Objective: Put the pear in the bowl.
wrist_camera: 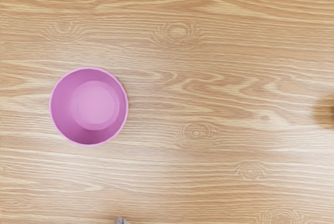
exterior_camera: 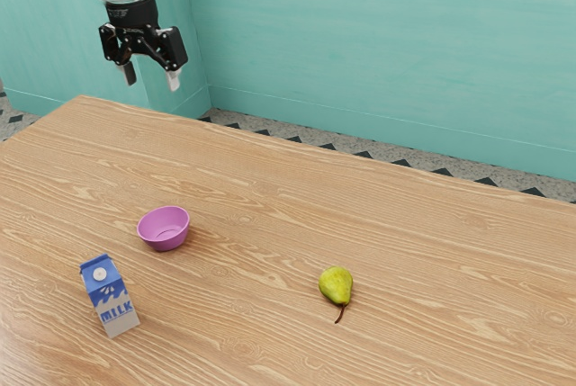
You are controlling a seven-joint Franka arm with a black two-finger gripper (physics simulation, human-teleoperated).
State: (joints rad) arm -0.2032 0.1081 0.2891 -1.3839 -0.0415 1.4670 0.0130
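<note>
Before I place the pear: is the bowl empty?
Empty. The pink bowl shows its bare inside bottom, and the pear lies on the table.

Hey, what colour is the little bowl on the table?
The bowl is plain pinkish purple, seen best in the wrist view.

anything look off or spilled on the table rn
Nothing stands out. The round purple plastic-looking bowl sits upright, the blue-and-white milk carton shows no leak, and the yellow-green pear lies on its side on the wood-grain table, looking undamaged.
</note>
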